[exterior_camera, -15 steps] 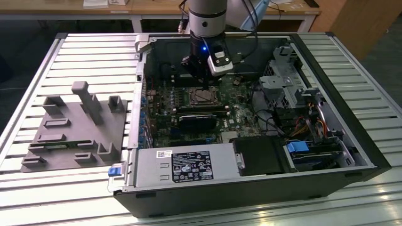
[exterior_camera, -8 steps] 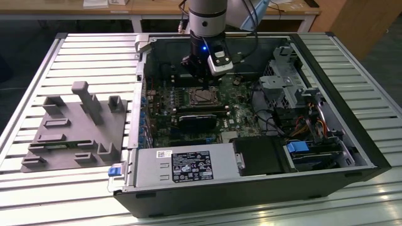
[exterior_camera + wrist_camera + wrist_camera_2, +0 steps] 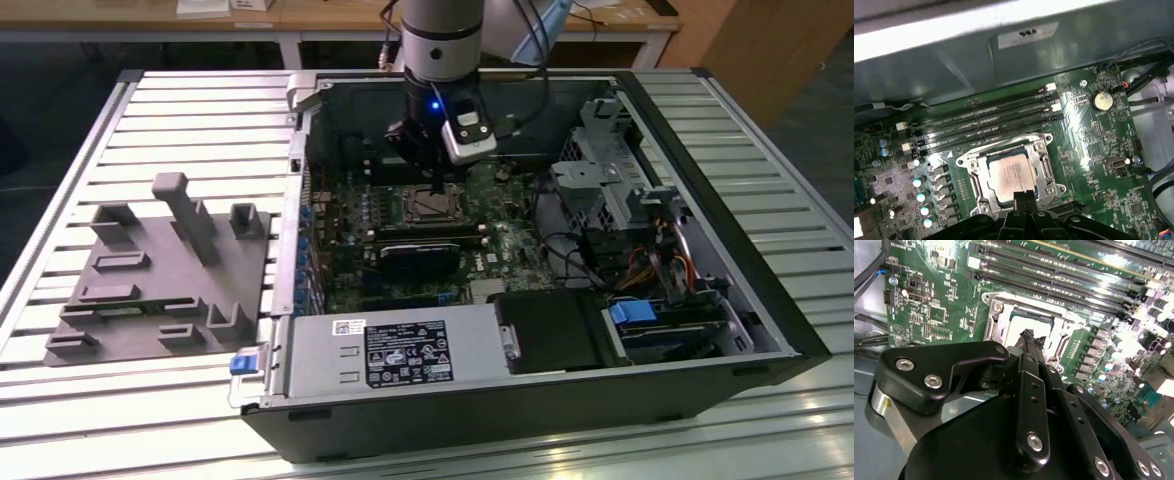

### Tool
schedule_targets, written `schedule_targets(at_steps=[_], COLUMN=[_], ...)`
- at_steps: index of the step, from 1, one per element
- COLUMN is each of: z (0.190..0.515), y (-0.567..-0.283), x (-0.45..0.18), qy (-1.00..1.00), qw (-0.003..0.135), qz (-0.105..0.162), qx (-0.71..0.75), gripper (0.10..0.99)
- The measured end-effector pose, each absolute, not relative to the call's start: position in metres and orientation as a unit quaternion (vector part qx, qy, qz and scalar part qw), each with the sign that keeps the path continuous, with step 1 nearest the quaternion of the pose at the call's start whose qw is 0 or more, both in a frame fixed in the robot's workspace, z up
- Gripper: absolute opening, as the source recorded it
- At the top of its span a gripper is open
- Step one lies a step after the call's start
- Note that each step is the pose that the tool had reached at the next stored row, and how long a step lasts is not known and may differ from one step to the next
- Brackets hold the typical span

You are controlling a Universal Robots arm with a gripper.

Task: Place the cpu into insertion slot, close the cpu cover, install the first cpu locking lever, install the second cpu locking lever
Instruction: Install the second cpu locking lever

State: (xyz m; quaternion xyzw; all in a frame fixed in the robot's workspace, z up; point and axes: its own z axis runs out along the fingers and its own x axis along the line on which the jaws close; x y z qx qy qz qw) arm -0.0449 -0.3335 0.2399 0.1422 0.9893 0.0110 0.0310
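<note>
Inside the socket (image 3: 1010, 175) the chip (image 3: 1006, 176) already sits under its closed cover (image 3: 1041, 167), with the narrow, empty gripper (image 3: 1023, 196) at its six-o'clock edge, levers seemingly left.

A slatted metal workbench (image 3: 160, 110) is catching soft overhead light, with a wooden table (image 3: 334, 20) standing just behind it and a wooden panel (image 3: 774, 40) rising beside that table.

Open room above insertion slot (image 3: 1011, 176), seemingly
</note>
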Motion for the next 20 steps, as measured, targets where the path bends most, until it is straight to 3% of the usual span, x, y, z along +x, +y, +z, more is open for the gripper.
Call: schedule_targets(at_steps=[20], z=[0.237], y=[-0.357], x=[-0.045], qy=[0.993], qw=[0.031], qz=[0.012], qx=[0.115], gripper=[0.106])
